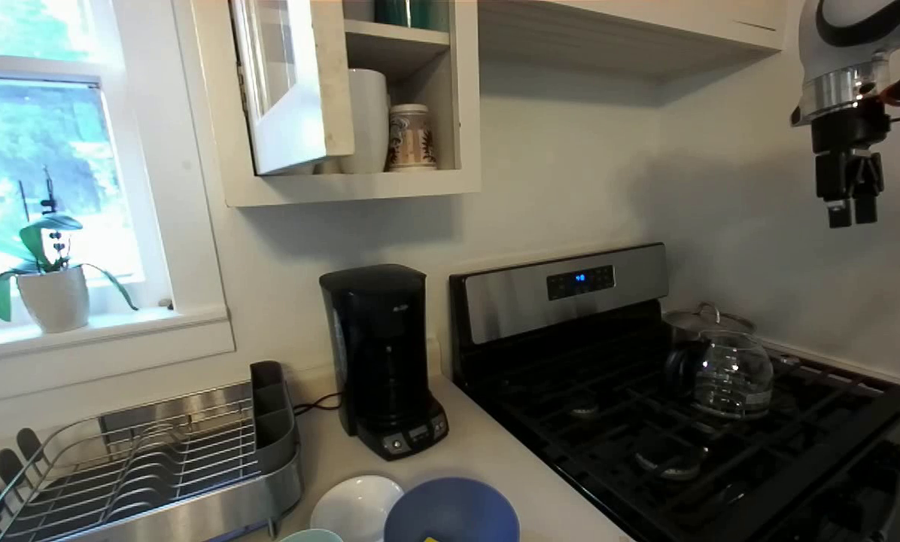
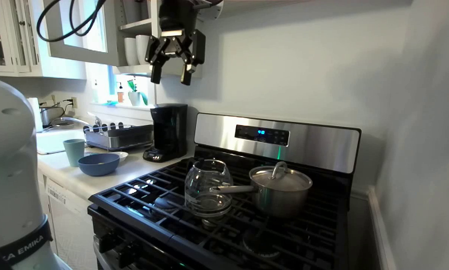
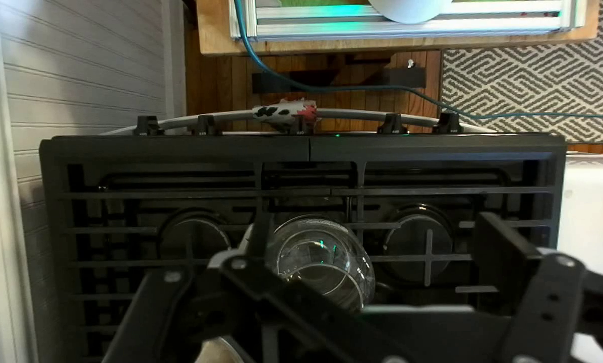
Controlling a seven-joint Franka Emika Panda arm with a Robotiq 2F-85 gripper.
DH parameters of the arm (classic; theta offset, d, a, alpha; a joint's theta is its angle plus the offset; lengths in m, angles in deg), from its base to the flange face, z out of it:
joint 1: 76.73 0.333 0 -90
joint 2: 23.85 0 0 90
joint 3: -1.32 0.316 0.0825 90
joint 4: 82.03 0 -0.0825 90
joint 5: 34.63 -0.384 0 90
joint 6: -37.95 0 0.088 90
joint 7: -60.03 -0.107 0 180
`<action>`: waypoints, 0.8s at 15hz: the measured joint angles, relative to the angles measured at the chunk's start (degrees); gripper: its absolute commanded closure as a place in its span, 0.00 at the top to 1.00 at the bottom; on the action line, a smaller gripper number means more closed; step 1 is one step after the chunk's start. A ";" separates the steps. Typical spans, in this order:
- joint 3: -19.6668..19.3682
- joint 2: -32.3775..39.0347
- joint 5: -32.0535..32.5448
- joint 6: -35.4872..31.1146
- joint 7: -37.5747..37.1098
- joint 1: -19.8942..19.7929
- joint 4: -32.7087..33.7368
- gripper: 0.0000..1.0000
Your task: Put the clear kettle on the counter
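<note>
Free air above the clear kettle (image 2: 202, 183); saucepan handle (image 2: 236, 189) crowds 1 side.

Clear kettle (image 1: 732, 374) on the stove (image 1: 563, 444) (coffee maker (image 1: 386, 354) on the counter (image 1: 472, 444))

Daylight from the window (image 1: 51, 158) dominated; panes partly blew out in both exterior views. Black stove surface (image 2: 228, 232) read underexposed, with scattered glare spots. Shadows on the wall (image 1: 563, 173) were soft. Green glints showed on the steel backguard (image 2: 322, 144) and, in the wrist view, on the glass kettle (image 3: 326, 257). Oven display (image 2: 262, 135) digits glowed blue but fuzzy.
</note>
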 measured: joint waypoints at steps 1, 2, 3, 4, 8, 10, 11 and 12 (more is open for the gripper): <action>0.00 0.00 0.00 0.00 0.00 0.00 0.00 1.00; 0.00 0.00 0.00 0.00 0.00 0.00 0.00 1.00; 0.00 0.00 0.00 0.00 0.00 0.00 0.00 1.00; 0.00 0.00 0.00 0.00 0.00 0.00 0.00 1.00; 0.00 -0.02 -0.10 -1.40 -2.48 -0.11 -0.26 1.00; 0.00 -0.10 -0.54 -5.21 -7.49 -0.58 -1.47 1.00; 0.00 -0.06 -0.76 -7.17 -9.94 -0.91 -2.24 1.00; 0.01 -0.02 -1.10 -8.93 -12.49 -1.33 -3.04 1.00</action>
